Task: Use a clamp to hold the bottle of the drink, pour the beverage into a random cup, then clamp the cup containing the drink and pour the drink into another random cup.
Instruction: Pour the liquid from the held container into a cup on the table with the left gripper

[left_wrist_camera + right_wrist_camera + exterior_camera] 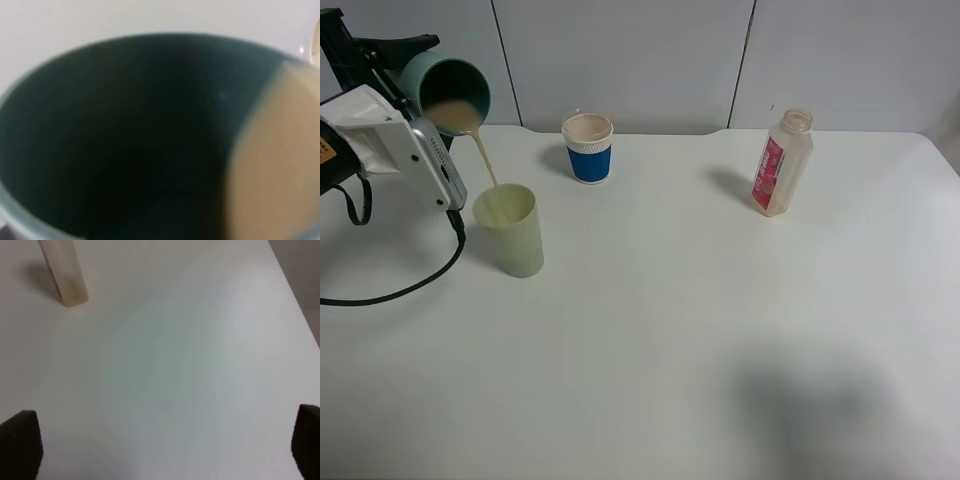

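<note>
Teal plastic shows first in the exterior high view: the teal tumbler [448, 85] is tipped far over at the far left, clamped in the left gripper [415, 75], whose black jaws are closed around its body. A thin stream of the beige drink [483, 160] falls from its lip into the pale green tumbler [510, 231], which stands upright on the white table [720, 330] just below and to the right of the pouring cup. The left arm's white body and black cable lie beside that tumbler on its left. Further back, near the middle, stands a blue-sleeved paper cup [588, 147] with beige liquid inside. The bottle [782, 163] stands upright at the far right, uncapped, pink label facing left, nearly empty. The right gripper is not seen in this view.

The left wrist view is filled by the teal tumbler's dark inside [125, 140], blurred, with the beige drink [275, 160] pooled against one side at the rim.

In the right wrist view, two dark fingertips [20, 442] stand wide apart at opposite edges, holding nothing, over bare table [175, 365]. The base of the bottle [67, 280] stands well apart from them, with a little beige liquid left at the bottom.
</note>
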